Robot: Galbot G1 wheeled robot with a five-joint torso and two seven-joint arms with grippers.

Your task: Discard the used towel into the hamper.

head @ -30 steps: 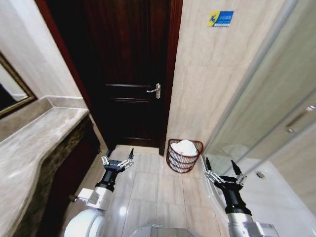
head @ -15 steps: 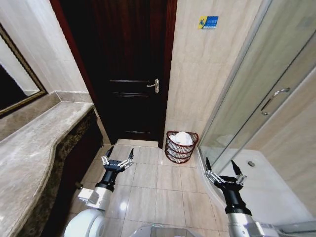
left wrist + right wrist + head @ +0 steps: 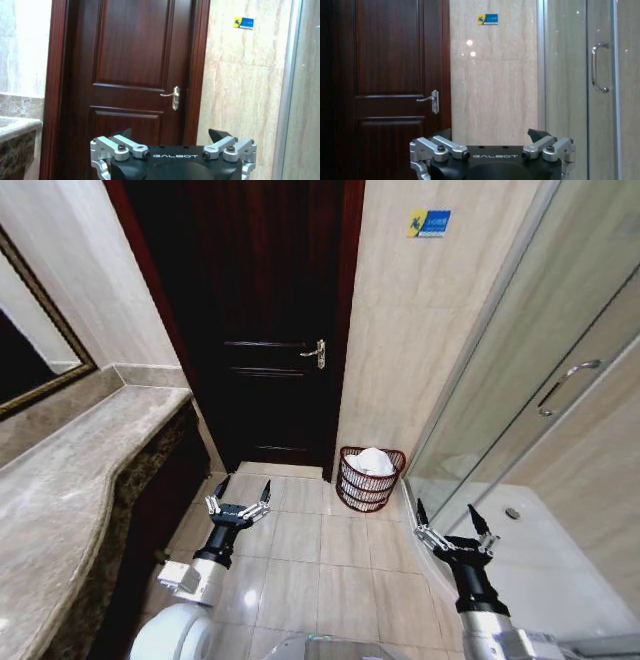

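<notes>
Hamper (image 3: 371, 477) ahead, between open claws, well apart.

Dark red-brown wire hamper (image 3: 370, 478) holds a white towel (image 3: 373, 461); mahogany door (image 3: 262, 330), beige marbled wall tiles (image 3: 420, 330), blue-and-yellow sign (image 3: 429, 223).

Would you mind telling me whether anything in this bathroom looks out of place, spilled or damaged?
Nothing stands out. The round dark red-brown wire hamper stands upright beside the dark wooden door, white cloth piled inside. Left gripper and right gripper are open, empty.
</notes>
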